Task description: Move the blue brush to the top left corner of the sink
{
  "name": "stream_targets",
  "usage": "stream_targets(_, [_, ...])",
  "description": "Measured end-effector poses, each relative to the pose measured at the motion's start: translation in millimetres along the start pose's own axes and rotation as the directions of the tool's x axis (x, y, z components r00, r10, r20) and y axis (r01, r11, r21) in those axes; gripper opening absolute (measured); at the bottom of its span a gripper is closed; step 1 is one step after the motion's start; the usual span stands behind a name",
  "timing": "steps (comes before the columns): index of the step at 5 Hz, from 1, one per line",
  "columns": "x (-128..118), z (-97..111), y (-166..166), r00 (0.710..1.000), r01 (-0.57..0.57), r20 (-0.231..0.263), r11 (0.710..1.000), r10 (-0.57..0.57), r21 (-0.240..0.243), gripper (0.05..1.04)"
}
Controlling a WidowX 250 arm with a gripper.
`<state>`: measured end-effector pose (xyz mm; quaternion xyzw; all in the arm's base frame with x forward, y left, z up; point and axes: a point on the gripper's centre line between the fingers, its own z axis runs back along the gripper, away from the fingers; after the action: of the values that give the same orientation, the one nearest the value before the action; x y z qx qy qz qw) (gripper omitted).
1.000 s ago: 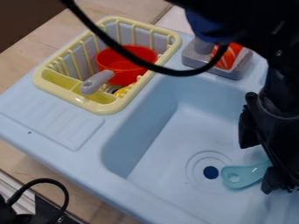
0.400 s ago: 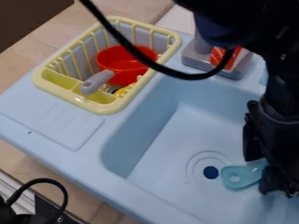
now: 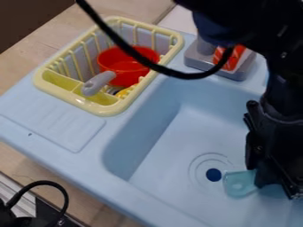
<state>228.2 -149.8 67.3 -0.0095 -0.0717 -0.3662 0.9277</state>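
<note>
Here, basket [image 3: 103,108] holds red pot [image 3: 127,68], sink [image 3: 172,150] holds brush [image 3: 238,185]; whether claw [image 3: 264,173] grips, can't tell.

And right beside the drain [image 3: 213,174], the blue brush [image 3: 239,184] is part lost behind the gripper [image 3: 275,189]! Up and right of the drain, the arm [image 3: 287,84] runs off the edge. Far left, a dark speck [image 3: 29,134], too tiny to call! Lower left, black gear [image 3: 8,217], cut off by the frame!
</note>
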Motion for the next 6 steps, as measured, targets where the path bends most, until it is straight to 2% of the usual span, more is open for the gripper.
stream_targets(1, [-7.0,8.2,0.7,0.999,-0.040,-0.024,0.999,0.039,-0.006,0.245])
stream_targets(3, [-25.7,48.5,0.0,0.966,-0.259,0.022,0.965,0.259,0.030,0.245])
stream_targets(4, [-41.9,66.7,2.3,0.907,-0.420,0.042,0.906,0.418,0.045,0.245])
stream_targets(5, [-57.6,85.8,24.6,0.783,-0.621,0.051,0.775,0.620,0.113,0.245])
stream_targets(6, [-73.6,98.2,35.2,0.613,-0.790,0.095,0.604,0.784,0.110,0.245])
